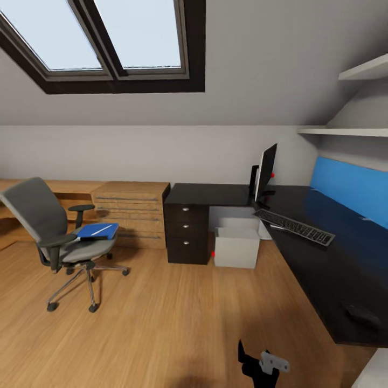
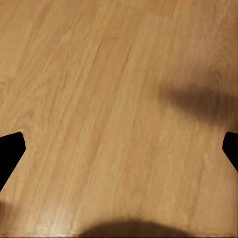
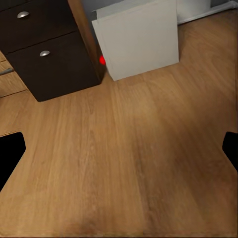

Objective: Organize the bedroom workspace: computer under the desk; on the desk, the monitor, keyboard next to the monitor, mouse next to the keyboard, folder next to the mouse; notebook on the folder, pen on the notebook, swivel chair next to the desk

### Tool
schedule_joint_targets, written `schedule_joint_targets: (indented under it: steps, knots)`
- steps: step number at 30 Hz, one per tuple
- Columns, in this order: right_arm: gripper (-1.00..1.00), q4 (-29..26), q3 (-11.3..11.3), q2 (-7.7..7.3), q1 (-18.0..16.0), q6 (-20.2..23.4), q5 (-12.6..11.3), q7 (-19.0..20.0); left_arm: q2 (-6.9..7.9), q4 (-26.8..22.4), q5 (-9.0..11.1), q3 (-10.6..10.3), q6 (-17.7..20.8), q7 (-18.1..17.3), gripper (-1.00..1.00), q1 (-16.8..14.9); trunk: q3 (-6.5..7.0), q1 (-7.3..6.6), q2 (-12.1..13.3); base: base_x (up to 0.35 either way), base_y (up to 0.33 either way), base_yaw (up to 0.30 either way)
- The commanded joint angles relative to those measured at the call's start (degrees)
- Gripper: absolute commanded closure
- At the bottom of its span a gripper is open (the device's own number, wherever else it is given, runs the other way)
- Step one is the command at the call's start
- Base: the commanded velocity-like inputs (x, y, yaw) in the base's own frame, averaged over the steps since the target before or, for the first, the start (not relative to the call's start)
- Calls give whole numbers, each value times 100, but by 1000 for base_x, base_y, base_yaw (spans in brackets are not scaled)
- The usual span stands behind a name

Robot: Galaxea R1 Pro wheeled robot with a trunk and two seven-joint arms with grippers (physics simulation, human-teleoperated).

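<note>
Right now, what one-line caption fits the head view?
Attic bedroom: grey swivel chair carrying the flat blue folder, black-topped L-shaped desk with thin monitor and slim keyboard, light grey computer tower below.

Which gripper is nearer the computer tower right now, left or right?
Right. The right gripper looks across bare floor at the computer, which stands beside the desk's drawers. The left gripper points down at wood floor, no computer before it.

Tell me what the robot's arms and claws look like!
Not much of them shows. In the head view, one arm part is glossy black with a light grey metal bracket on it. In the wrist views, each claw has flat black fingertips poking in from both edges. No cables or markings are visible.
</note>
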Motion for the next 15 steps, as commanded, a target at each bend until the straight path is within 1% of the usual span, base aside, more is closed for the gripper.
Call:
schedule_joint_targets:
  steps: [1,5,8,11,15]
  knots:
    - [-100,10,-20,1,-7,-19,-55,59,-5,4,41,17,-20,-10,-100,-3,-15,-4,-3,-337,-7,-2]
    - [-100,10,-20,0,-2,-19,-55,57,-3,4,41,17,-21,-10,-100,-3,-51,-4,-3,-336,-8,-1]
    - [-100,10,-26,-5,-3,-19,-55,61,-3,4,41,17,-21,-10,-100,-3,-79,-4,-3,-325,-97,0]
    - [-100,10,-28,-10,-5,-19,-55,64,-5,4,41,14,-25,-10,-100,-3,-99,-4,-3,-266,-210,0]
    - [-100,10,-29,-34,-4,-15,-59,65,-9,4,41,10,-26,-10,-100,-3,-105,-4,-3,-128,-298,0]
